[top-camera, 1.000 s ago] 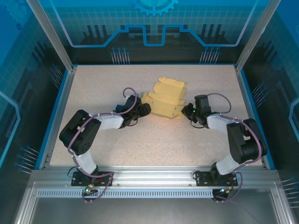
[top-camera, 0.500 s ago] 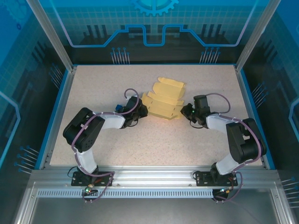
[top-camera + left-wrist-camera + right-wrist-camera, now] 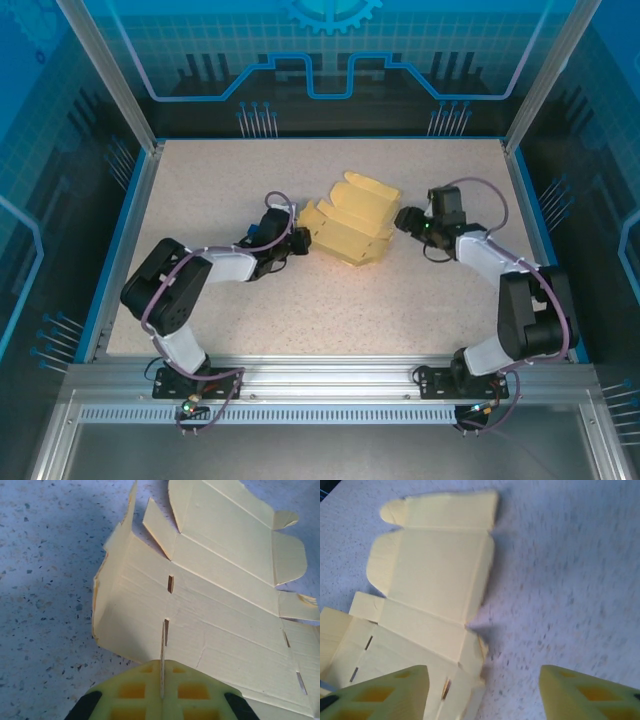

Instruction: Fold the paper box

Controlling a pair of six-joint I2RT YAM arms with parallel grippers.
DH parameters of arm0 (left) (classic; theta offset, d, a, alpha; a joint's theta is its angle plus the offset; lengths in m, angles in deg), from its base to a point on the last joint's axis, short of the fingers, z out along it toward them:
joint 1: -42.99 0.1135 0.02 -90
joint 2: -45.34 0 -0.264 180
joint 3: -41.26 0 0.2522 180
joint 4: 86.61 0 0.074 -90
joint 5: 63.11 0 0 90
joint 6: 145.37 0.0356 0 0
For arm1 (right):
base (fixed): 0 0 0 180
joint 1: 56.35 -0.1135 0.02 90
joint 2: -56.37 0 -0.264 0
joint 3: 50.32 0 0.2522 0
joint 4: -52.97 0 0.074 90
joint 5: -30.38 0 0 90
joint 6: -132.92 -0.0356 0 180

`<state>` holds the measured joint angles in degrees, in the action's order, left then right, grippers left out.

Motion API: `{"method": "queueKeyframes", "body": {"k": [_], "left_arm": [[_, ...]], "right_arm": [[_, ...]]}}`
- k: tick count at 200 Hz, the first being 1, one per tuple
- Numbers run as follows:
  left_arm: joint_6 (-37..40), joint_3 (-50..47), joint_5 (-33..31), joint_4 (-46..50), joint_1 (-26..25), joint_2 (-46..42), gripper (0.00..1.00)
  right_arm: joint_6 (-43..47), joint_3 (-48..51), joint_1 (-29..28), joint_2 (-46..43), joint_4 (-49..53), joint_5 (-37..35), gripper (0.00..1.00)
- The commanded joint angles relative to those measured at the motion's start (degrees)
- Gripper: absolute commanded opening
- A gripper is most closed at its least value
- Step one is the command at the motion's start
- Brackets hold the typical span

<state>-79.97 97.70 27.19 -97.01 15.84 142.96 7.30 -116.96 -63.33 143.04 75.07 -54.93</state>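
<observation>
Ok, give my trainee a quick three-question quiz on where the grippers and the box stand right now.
1. True or false: the left gripper is shut on an edge of the paper box.
2. The right gripper is: A) open, at the box's right side; B) shut on the box; C) lifting the box off the table.
3. Is the box folded closed yet?

Key: 1 true. 2 A. 3 No, it lies mostly spread open.

Pale yellow paper box [image 3: 350, 220] on grey-speckled table [image 3: 400, 300].
</observation>
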Motion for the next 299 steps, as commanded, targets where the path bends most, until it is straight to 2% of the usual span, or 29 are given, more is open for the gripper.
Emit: {"method": "queueKeyframes", "body": {"k": [1, 53, 88, 120, 211, 258, 275, 299], "left_arm": [[6.3, -2.1, 4.3, -2.3, 0.5, -3.4, 0.0], [7.7, -4.3, 3.8, -2.2, 0.5, -5.6, 0.0], [7.7, -4.8, 3.7, -1.9, 0.5, -6.4, 0.0], [7.5, -5.1, 3.4, -2.4, 0.5, -6.7, 0.0], [6.6, -5.5, 3.8, -3.4, 0.5, -6.1, 0.0], [5.3, -5.6, 4.2, -4.1, 0.5, -5.0, 0.0], [4.0, -5.8, 4.2, -4.6, 0.4, -4.5, 0.06], [2.9, -6.4, 3.6, -5.2, 0.4, -3.9, 0.25]], "right_arm": [[8.8, -6.7, 1.2, 4.3, 8.5, 1.9, 0.64], [10.1, -16.3, 2.2, 17.2, 11.6, 1.7, 0.65], [10.9, -18.6, 2.5, 21.4, 12.6, -0.9, 0.63], [10.5, -20.2, 3.4, 25.4, 11.7, 3.0, 0.58], [9.8, -24.5, 3.6, 30.7, 9.8, 5.4, 0.24], [10.7, -23.9, 3.7, 28.5, 5.4, 6.6, 0.09], [12.2, -22.0, 3.6, 25.6, 2.8, 7.4, 0.05], [15.2, -19.3, 3.6, 20.7, -1.0, 10.7, 0.02]]}}
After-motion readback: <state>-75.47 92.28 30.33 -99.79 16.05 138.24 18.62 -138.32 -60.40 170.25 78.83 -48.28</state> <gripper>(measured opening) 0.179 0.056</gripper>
